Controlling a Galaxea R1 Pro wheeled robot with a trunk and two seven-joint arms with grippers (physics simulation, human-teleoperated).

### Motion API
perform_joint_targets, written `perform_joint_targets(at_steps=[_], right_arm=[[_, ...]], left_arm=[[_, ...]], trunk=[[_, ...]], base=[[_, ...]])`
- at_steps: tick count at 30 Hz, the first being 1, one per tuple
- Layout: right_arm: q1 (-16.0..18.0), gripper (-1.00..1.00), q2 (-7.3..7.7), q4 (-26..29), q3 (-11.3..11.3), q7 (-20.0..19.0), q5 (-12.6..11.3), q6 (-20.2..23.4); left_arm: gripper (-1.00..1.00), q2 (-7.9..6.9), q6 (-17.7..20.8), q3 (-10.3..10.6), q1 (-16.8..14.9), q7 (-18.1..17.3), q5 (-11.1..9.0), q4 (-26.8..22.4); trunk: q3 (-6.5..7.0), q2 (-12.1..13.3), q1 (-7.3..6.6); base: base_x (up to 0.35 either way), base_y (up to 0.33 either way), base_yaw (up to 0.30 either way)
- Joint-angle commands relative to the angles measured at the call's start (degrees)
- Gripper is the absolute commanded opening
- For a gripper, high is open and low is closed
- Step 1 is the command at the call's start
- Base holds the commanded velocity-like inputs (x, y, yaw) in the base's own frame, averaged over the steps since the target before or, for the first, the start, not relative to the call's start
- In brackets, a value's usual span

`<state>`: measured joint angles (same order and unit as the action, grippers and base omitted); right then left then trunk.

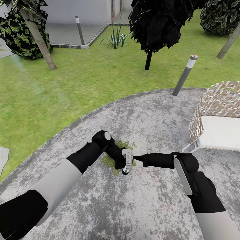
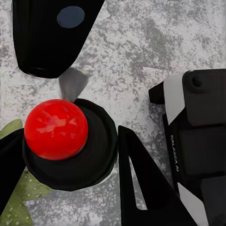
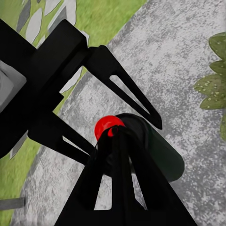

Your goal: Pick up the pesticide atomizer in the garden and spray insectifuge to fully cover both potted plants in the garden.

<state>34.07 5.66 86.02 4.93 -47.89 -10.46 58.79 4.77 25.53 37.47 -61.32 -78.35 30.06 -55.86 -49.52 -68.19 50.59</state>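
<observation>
Pesticide atomizer (image 1: 127, 162) gripped upright in left tool (image 1: 126, 165) over potted plant (image 1: 117, 156). Right tool (image 1: 136, 157) closed at its red-tipped top. Stone patio (image 1: 140, 203) open around; lawn (image 1: 60, 90) beyond edge.

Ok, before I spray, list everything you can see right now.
pesticide atomizer: one, dark with red top, held above the plant
potted plant: one, speckled green, under both grippers
bollard lamps: two, grey, one at the patio's edge, one farther back
agave: one, blue-green, far lawn
wicker seat: one, pale, white cushion, right side
patio: one, mottled grey
lawn: green, around it
left gripper: black, shut on the atomizer
right gripper: black, shut, tip by the atomizer's top
</observation>
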Motion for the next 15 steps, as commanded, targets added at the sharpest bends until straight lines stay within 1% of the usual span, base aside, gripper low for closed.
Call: perform_joint_targets(at_steps=[1, 15], right_arm=[[0.04, -1.0, 0.04, 0.03, 0.06, 0.16, -0.35, 0.36], [0.04, -1.0, 0.06, 0.03, 0.0, 0.16, -0.35, 0.36]], left_arm=[[-1.0, 0.0, 0.59, -0.01, -0.03, -0.32, 0.26, -0.05], [-1.0, -0.77, 0.48, -0.02, -0.03, -0.23, 0.26, 0.31]], trunk=[[-0.04, -0.03, 0.0], [-0.04, -0.03, 0.0]], base=[[0.0, 0.0, 0.0], [0.0, 0.0, 0.0]])
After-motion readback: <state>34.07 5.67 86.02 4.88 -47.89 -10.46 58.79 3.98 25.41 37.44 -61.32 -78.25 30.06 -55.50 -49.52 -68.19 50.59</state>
